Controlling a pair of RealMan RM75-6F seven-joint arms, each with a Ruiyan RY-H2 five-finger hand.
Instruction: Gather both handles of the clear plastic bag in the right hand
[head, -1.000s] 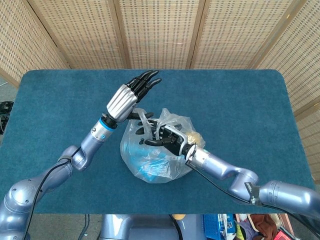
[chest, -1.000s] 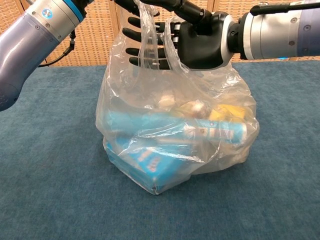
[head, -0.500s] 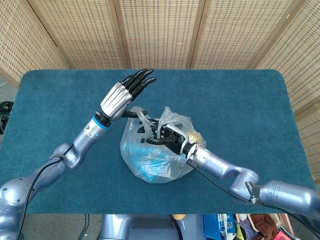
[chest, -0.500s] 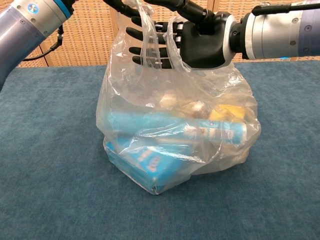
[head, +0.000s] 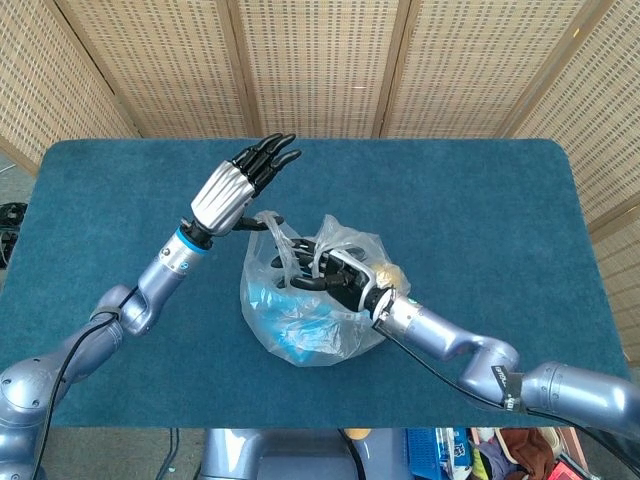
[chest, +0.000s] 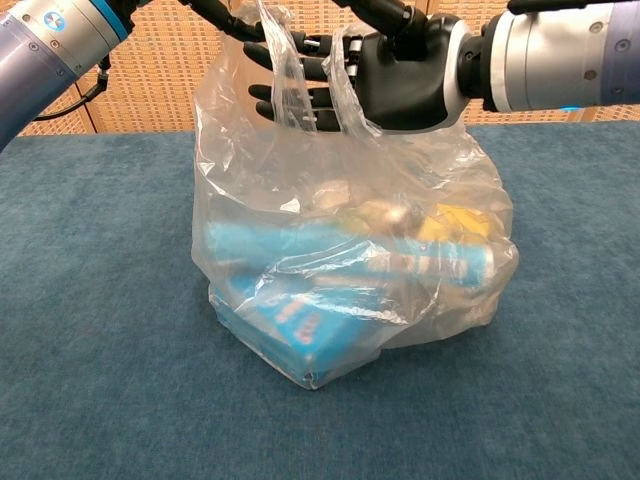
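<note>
Centre of the frame: bag: the clear plastic bag (head: 312, 305) sits on the blue table (head: 480, 210), slightly below and left of middle in the head view; in the chest view (chest: 340, 250) it fills the middle, its top reaching the upper edge.
Bag contents: a light blue tube (chest: 350, 252) lies across the bag, a blue box (chest: 290, 325) sits under it toward the lower left, and something yellow (chest: 455, 222) shows at the right; what the items are cannot be read.
Handles: two handles (chest: 300, 75) rise at the upper centre of the chest view, close together, draped in front of the right hand's dark fingers (chest: 285, 95).
Right hand: right hand (head: 335, 278) is at the bag's mouth, fingers (head: 305, 283) pointing toward frame left and threaded through the handle loops; it holds the handles, though how firmly is hard to tell.
Left hand: left hand (head: 232, 188) is in the upper left of centre, raised above the table, fingers stretched out and apart, grasping nothing; its thumb lies close to the left handle (head: 272, 228), contact unclear.
Background: woven screens (head: 320, 60) stand across the top of the frame behind the table.
</note>
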